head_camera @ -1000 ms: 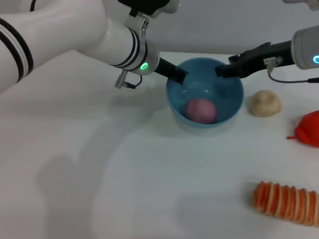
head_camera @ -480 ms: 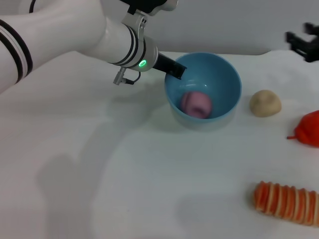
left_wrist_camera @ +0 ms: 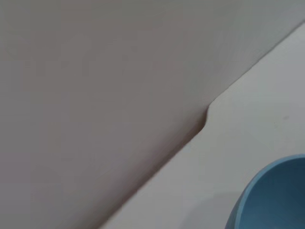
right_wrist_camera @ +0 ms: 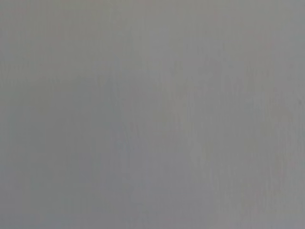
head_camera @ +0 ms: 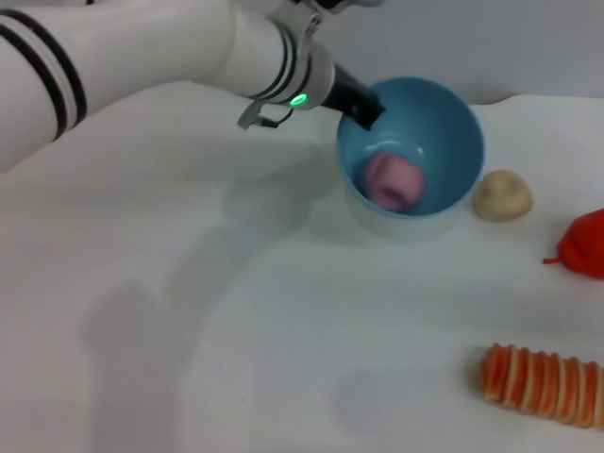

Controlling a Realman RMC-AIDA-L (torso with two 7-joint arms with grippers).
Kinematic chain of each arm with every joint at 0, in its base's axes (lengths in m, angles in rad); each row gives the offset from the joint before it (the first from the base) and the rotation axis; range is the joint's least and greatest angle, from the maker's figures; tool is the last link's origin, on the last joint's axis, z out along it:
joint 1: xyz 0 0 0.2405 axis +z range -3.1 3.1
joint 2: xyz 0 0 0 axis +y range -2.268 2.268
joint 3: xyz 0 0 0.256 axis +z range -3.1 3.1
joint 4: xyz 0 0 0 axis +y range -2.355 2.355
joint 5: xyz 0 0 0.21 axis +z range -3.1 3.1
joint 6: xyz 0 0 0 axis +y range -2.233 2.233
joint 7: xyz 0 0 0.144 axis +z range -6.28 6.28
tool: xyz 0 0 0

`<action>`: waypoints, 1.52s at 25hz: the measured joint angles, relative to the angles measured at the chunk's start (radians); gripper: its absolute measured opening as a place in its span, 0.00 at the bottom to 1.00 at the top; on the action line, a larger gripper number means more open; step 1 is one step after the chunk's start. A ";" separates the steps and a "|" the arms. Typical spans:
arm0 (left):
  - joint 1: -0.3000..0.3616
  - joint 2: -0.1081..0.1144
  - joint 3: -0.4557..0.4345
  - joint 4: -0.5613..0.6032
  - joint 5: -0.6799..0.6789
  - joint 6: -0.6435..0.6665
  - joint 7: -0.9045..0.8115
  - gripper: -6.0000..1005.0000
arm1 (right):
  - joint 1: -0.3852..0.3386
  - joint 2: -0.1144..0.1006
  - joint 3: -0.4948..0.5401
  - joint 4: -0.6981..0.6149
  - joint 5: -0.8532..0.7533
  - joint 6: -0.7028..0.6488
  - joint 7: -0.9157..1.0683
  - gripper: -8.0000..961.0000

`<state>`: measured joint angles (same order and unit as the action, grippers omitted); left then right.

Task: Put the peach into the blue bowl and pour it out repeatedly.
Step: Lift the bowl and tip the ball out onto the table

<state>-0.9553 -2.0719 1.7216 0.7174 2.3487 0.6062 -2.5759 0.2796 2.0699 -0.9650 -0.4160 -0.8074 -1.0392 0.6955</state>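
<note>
Head view: the left gripper point(head_camera: 363, 109), at the end of a white arm reaching in from the left, pinches the far-left rim of the blue bowl point(head_camera: 444, 113) between its dark jaws, one inside the wall and one outside. The bowl is tipped, its opening turned toward the camera, and appears lifted, with a soft shadow under it on the white tabletop point(head_camera: 236, 330). The peach point(head_camera: 393, 181) lies inside the bowl, against the lower part of its inner wall. A green ring light glows on the wrist just behind the jaws.

Just beside the bowl on the right sits a beige lumpy ball point(head_camera: 502, 195), close to its wall but apart from it. Farther right, at the picture's edge, is a red-orange item point(head_camera: 583, 243) with a thin stem. Near the front right corner lies a ribbed orange roll point(head_camera: 543, 385).

The left wrist view catches only a curve of the blue bowl's wall point(left_wrist_camera: 271, 195) over the tabletop's notched edge and a grey wall. The right wrist view shows plain grey; the right gripper is out of sight.
</note>
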 joint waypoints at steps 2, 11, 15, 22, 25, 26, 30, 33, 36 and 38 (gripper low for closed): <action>-0.012 -0.001 0.008 0.009 0.001 -0.008 0.044 0.01 | -0.002 0.001 0.039 0.060 0.001 -0.056 -0.033 0.53; -0.019 -0.004 0.245 0.116 0.122 -0.183 0.129 0.01 | -0.034 0.006 0.218 0.227 0.004 -0.135 -0.053 0.53; 0.002 -0.006 0.375 0.144 0.209 -0.304 0.129 0.01 | -0.050 0.005 0.259 0.252 0.005 -0.156 -0.054 0.53; 0.093 -0.007 0.499 0.238 0.431 -0.462 0.188 0.01 | -0.058 0.004 0.262 0.257 0.005 -0.151 -0.055 0.53; 0.114 -0.007 0.527 0.244 0.476 -0.514 0.237 0.01 | -0.056 0.003 0.263 0.258 0.005 -0.147 -0.055 0.53; 0.118 -0.007 0.536 0.244 0.481 -0.529 0.259 0.01 | -0.056 0.003 0.264 0.258 0.005 -0.147 -0.055 0.53; 0.139 -0.006 0.562 0.246 0.491 -0.560 0.411 0.01 | -0.054 0.003 0.264 0.258 0.005 -0.146 -0.056 0.53; 0.158 -0.007 0.578 0.248 0.491 -0.591 0.479 0.01 | -0.053 0.003 0.265 0.259 0.005 -0.146 -0.056 0.53; 0.186 -0.007 0.589 0.248 0.492 -0.644 0.558 0.01 | -0.055 0.002 0.273 0.259 0.005 -0.147 -0.056 0.53; 0.203 -0.007 0.588 0.252 0.492 -0.673 0.608 0.01 | -0.056 0.001 0.283 0.259 0.005 -0.146 -0.056 0.53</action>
<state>-0.7527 -2.0785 2.3099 0.9697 2.8405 -0.0671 -1.9675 0.2236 2.0713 -0.6823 -0.1570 -0.8022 -1.1857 0.6396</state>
